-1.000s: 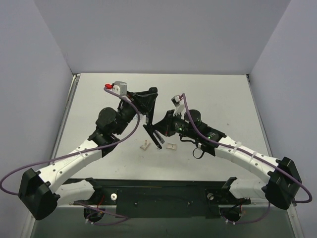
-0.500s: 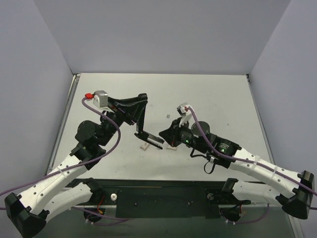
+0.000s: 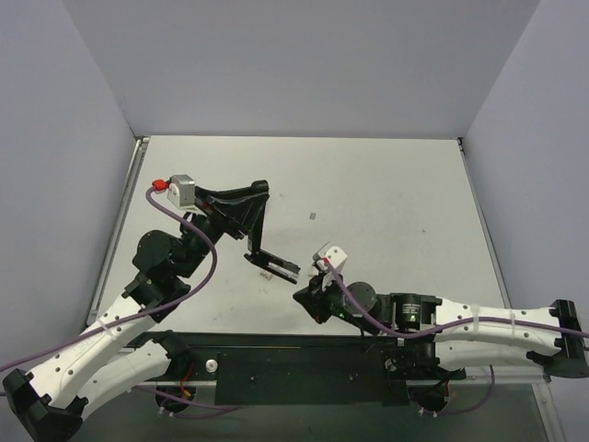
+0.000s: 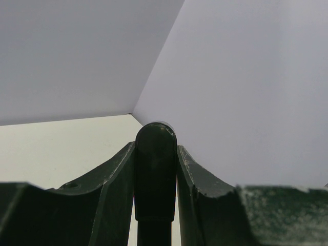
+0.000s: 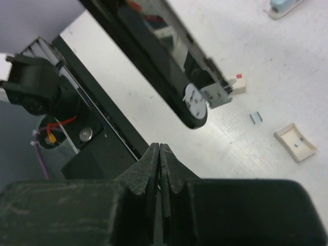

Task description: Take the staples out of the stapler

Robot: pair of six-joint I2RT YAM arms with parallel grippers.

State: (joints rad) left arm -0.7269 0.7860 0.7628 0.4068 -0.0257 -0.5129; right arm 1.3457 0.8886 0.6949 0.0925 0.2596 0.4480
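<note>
As the overhead camera is showing it, the left gripper is pinching one end of the single black stapler, which is hanging high over the table between the two arms. It is not touching the surface. The right gripper is in the air just right of the stapler, apart from it, with its jaws pressed together. One tiny grey bit is lying farther back, and one pale scrap is showing under the stapler.

From the left wrist, two dark fingers are squeezing the stapler's rounded end, one on each side.

From the right wrist, the two fingertips are touching each other and holding nothing. The stapler is crossing the upper part as one glossy tilted bar, its silvery metal end nearest the camera. Four small things are lying on the table beyond it: one white block with a red spot, one short staple strip, one beige tray and one light-blue bar, cut by the top edge.
</note>
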